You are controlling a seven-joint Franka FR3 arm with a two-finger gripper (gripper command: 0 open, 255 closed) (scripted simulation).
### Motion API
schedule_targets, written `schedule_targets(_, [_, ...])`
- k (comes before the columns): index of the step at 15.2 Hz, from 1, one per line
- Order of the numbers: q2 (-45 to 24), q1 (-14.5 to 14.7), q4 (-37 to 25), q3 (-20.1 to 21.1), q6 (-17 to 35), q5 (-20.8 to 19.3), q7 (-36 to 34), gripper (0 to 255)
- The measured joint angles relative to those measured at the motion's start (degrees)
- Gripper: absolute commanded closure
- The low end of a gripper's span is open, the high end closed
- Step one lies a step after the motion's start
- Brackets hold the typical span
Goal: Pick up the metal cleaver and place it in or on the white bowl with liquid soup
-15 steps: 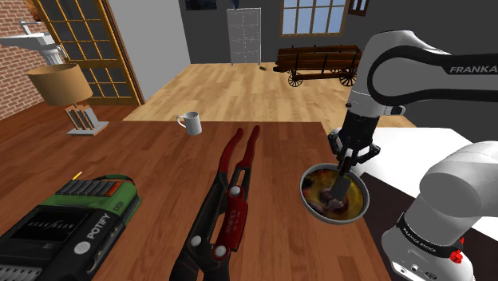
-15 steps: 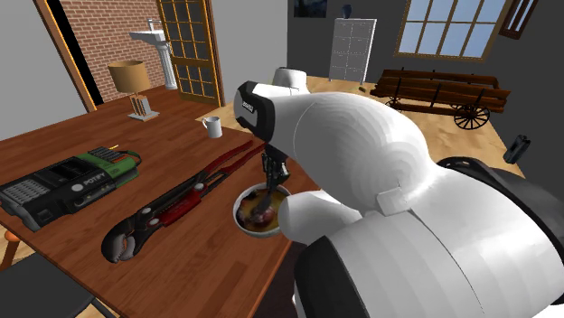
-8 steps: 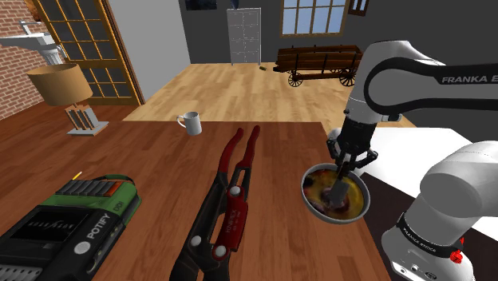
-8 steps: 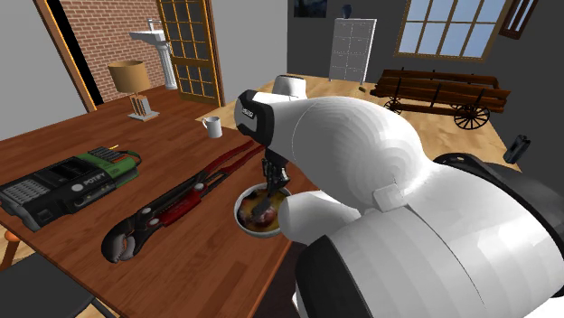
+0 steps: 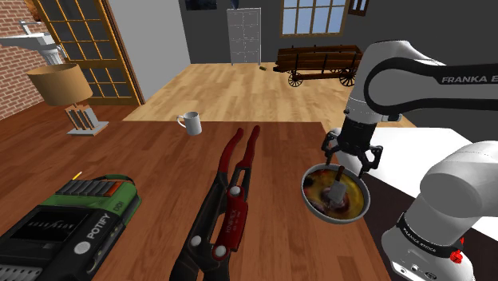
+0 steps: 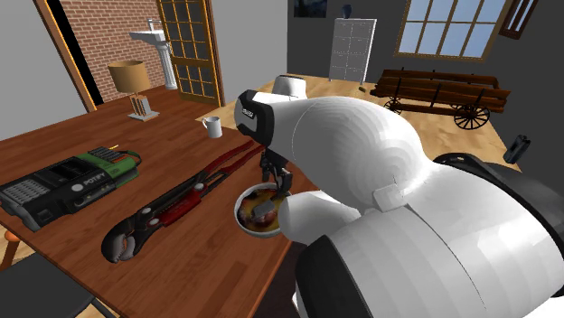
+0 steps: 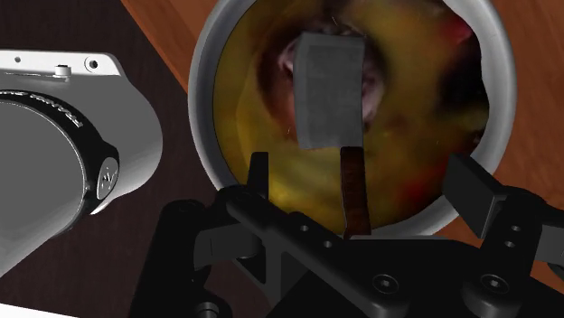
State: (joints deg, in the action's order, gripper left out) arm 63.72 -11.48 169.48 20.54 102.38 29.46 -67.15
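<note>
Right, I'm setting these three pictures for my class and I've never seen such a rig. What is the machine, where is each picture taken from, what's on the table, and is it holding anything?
The machine is a white robot arm on a box stand, ending in a black two-finger gripper. The pictures are simulator renders. One camera looks down from beside the stand, a second looks past the arm's bulk, a third sits on the hand, looking along the fingers. On the wooden table are a large red-and-black wrench, a white mug, a green-and-black device, a lamp and a grey-rimmed bowl of soup. The gripper hangs open above the bowl and holds nothing; the grey cleaver lies in the soup.
</note>
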Motion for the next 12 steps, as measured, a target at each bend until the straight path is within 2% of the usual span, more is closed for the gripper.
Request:
schedule_targets(2, [0.2,-0.3,-0.7,-0.5,-0.9,-0.6,0.0,0])
schedule_targets(6, [0.0,-2.2,-6.1,-3.3,-6.1,-3.7,0.0,0])
schedule_targets(12, [0.2,-2.3,-6.7,-3.8,-7.0,-4.2,0.0,0])
